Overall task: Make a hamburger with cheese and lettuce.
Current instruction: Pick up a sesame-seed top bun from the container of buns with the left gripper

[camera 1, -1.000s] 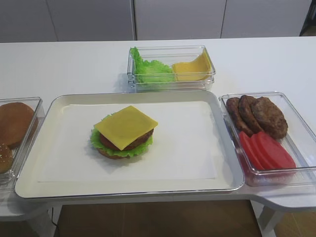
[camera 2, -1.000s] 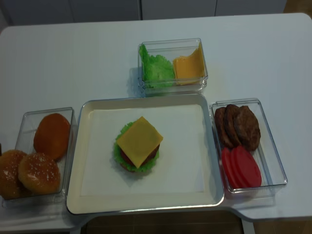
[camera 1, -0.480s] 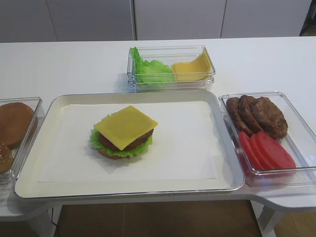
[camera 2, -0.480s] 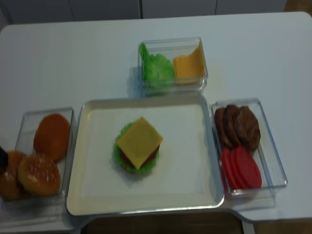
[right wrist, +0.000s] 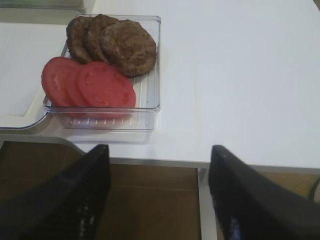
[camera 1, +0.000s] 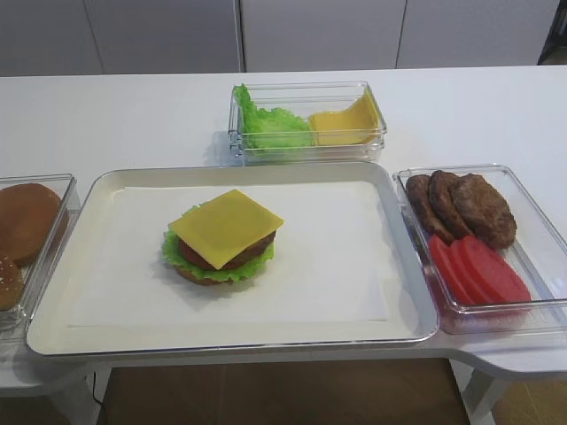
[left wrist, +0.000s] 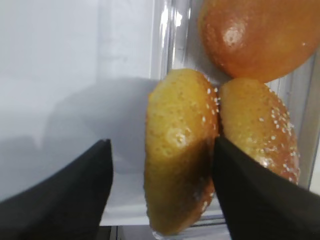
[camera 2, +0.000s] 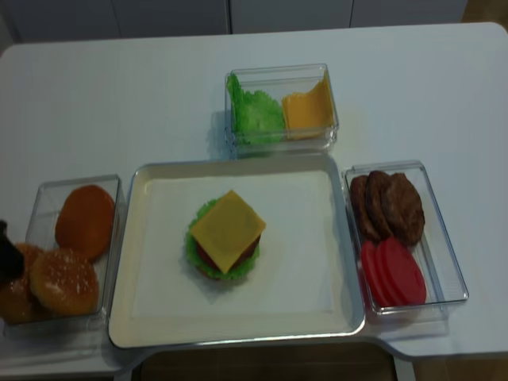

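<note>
The hamburger [camera 1: 223,237] sits open near the tray's middle, also in the overhead view [camera 2: 226,236]. Its square yellow cheese [camera 1: 227,225] tops the brown patty. The lettuce [camera 1: 173,252] frills out beneath, over a tan bottom bun. My left gripper [left wrist: 161,142] is open around a sesame-seeded bun top [left wrist: 180,150] standing on edge in the left bin. The right finger touches it and the left finger is apart. In the overhead view only the gripper's dark tip [camera 2: 8,258] shows. My right gripper [right wrist: 160,200] is open and empty, below the table's front edge.
The silver tray [camera 1: 53,328] has white paper. The left bin [camera 2: 36,194] holds another sesame bun [camera 2: 63,282] and a plain bun [camera 2: 85,221]. The right bin [camera 1: 549,239] holds patties [camera 1: 465,208] and tomato slices [camera 1: 478,270]. The back bin [camera 1: 306,88] holds loose leaves and cheese slices.
The left gripper's dark tip has come further into the overhead view at the left edge, over the sesame buns. The hamburger and the other bins have not moved.
</note>
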Robot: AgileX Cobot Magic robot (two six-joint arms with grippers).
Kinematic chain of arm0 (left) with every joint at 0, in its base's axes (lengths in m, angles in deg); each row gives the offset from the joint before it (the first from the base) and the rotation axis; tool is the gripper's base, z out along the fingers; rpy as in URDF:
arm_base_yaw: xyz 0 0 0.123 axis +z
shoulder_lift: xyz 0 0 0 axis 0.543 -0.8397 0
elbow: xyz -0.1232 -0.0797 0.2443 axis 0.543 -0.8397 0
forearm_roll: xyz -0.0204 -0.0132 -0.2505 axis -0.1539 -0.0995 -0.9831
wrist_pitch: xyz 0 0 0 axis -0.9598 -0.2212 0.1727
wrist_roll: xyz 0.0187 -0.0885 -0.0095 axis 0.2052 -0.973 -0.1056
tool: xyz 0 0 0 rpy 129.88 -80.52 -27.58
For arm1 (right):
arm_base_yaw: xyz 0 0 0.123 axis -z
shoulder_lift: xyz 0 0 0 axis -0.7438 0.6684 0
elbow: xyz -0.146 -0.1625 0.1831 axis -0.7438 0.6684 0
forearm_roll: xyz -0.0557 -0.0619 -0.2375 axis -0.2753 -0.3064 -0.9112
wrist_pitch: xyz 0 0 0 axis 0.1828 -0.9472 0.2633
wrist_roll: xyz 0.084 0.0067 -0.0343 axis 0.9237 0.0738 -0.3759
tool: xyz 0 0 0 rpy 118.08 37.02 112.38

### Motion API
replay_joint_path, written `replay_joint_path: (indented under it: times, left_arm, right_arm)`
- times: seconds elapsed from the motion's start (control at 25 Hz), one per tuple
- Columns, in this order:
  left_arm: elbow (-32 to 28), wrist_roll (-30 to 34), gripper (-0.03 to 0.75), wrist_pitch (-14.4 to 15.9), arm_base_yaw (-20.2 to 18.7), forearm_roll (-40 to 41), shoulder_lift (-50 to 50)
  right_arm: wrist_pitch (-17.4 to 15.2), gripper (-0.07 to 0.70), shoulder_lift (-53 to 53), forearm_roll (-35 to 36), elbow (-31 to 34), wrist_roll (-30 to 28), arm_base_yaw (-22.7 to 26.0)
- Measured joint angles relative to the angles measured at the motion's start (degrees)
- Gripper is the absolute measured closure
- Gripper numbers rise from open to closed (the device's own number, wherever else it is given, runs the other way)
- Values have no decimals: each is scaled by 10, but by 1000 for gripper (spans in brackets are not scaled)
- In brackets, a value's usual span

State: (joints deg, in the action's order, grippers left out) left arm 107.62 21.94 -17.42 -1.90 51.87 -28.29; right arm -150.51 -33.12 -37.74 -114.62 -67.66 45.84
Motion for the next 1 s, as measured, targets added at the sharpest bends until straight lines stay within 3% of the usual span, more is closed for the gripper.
replay_joint_path:
  times: [0.36, 1.0]
  left_arm:
    - [1, 12, 257, 3, 0, -18, -6]
    - [2, 14, 458, 20, 0, -38, -6]
  right_arm:
    - [0, 164, 0, 0, 0, 0, 0]
    - [0, 164, 0, 0, 0, 0, 0]
